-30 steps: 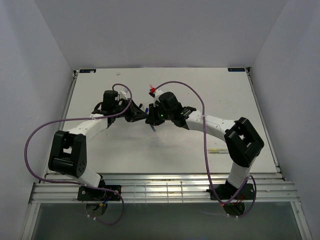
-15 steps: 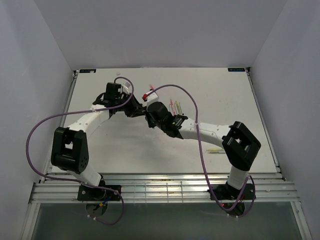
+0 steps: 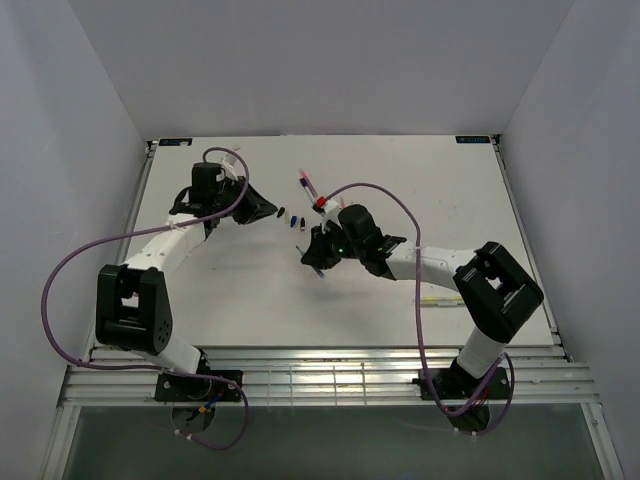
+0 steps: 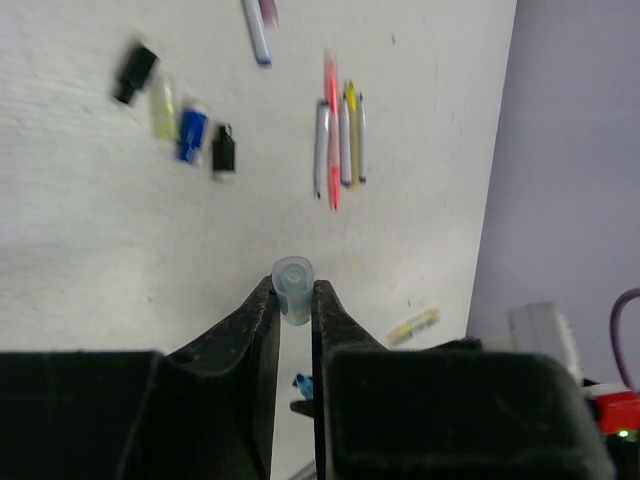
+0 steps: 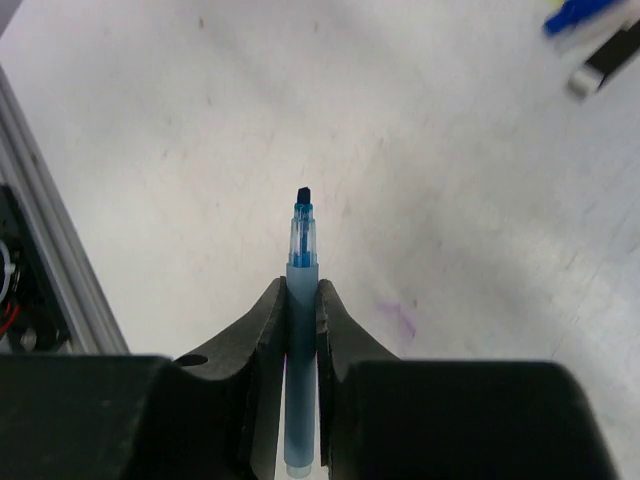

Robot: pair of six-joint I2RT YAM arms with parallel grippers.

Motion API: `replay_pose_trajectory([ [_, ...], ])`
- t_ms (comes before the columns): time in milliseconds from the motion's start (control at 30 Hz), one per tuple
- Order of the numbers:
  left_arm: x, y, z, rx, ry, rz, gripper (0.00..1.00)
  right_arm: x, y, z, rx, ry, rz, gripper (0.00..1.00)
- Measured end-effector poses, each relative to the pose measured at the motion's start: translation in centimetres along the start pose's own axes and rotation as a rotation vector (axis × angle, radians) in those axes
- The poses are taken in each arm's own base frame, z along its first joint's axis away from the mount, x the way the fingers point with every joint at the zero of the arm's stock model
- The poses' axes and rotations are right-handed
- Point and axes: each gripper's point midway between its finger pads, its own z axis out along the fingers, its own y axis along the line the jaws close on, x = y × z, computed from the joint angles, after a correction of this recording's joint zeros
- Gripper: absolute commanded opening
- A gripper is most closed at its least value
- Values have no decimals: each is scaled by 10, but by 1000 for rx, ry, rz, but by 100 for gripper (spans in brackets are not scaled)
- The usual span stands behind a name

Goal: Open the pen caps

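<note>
Nearest, the right tool (image 5: 301, 292) is clenched on a blue pen (image 5: 302, 250), whose bared dark tip points out over the white surface (image 5: 180, 150). Farther on, the left tool (image 4: 293, 292) grasps a pale blue cap (image 4: 293, 274) (pinched right at the fingertips, open end up). Beyond it four loose caps (image 4: 192, 133) lie in a row on the surface: black, yellow, blue, black. A cluster of pens (image 4: 340, 135) lies side by side next to them.

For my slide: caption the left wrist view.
Left gripper pinches a pale blue cap above loose caps and pens on the table.
</note>
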Motion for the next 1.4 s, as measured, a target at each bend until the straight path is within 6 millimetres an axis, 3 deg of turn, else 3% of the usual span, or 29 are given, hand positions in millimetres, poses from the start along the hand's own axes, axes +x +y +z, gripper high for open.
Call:
replay_pose_trajectory([
  [100, -36, 15, -12, -40, -130, -8, 0, 32, -3, -8, -54, 82, 71, 8],
  [200, -50, 23, -17, -72, -186, -16, 0, 37, -9, -11, -33, 101, 86, 8],
  [733, -27, 32, -5, -49, -70, 23, 0, 16, -36, -26, 103, 72, 57, 8],
  [900, -31, 50, 10, -126, -22, 33, 0, -12, -81, -38, 214, 28, 125, 8],
  [1133, -57, 74, 47, -208, 31, 83, 0, -56, -158, -63, 389, -33, 181, 8],
  [1267, -71, 90, 70, -245, 61, 120, 0, -59, -194, -77, 451, -41, 215, 8],
  [1400, -73, 109, 90, -269, 99, 142, 0, -49, -231, -87, 512, -23, 256, 8],
])
